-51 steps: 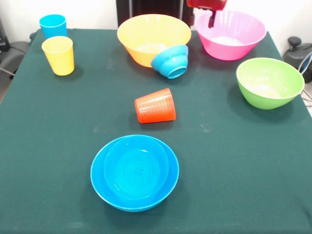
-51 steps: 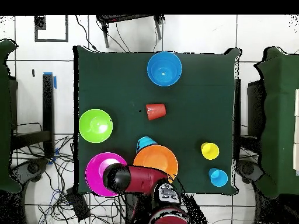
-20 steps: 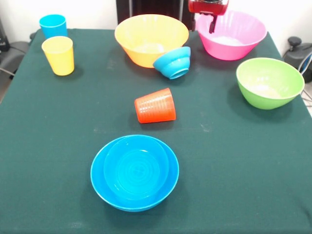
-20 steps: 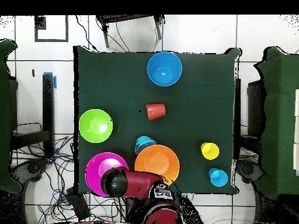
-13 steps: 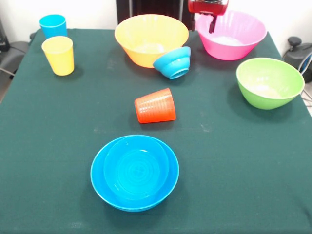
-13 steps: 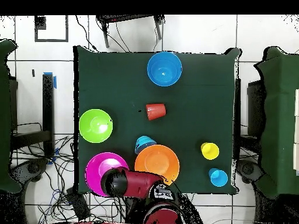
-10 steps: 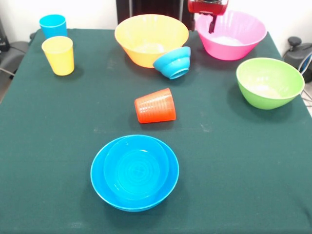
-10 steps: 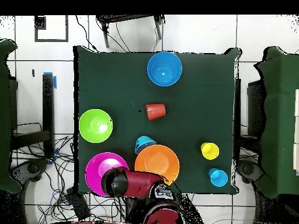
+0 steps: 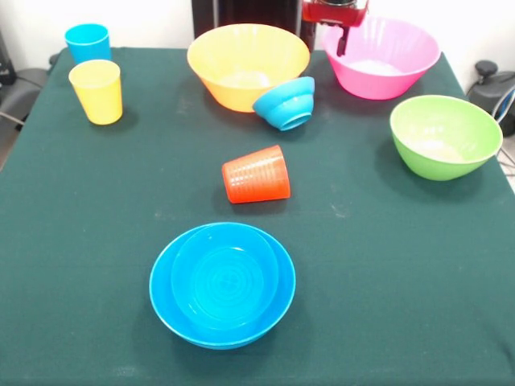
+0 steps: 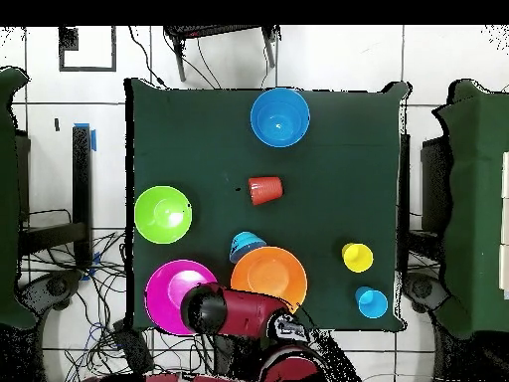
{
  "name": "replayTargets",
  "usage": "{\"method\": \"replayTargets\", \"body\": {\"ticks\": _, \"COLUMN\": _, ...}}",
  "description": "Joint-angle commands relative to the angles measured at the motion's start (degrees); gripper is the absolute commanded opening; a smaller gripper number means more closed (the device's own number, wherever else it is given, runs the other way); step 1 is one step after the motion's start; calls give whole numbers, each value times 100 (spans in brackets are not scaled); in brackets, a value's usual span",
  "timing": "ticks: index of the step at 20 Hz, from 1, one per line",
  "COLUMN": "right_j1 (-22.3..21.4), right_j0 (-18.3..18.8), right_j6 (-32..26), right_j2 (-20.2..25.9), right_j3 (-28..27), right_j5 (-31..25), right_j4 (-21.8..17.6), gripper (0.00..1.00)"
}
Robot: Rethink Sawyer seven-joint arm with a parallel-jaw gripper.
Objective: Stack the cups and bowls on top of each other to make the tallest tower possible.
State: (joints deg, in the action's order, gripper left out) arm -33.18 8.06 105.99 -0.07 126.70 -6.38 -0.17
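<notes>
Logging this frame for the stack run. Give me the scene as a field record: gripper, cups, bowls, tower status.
gripper: at the table's robot side, by the pink bowl's rim; open
blue cup: upright, corner near robot
yellow cup: upright, beside blue cup
orange cup: on its side, mid-table
orange bowl: upright
small blue bowl: tilted against orange bowl
green bowl: upright, alone
blue bowls: two nested, table side far from robot
tower: only that nested pair
</notes>
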Motion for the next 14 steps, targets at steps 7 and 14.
{"method": "replayTargets", "body": {"ticks": 7, "right_j1": -257, "right_j0": 125, "right_j6": 467, "right_j2": 272, "right_j3": 62, "right_j5": -440, "right_j4": -307, "gripper": 100}}
{"method": "replayTargets", "body": {"ticks": 14, "right_j1": -431, "right_j0": 33, "right_j6": 508, "right_j2": 251, "right_j3": 135, "right_j5": -591, "right_j4": -267, "gripper": 100}}
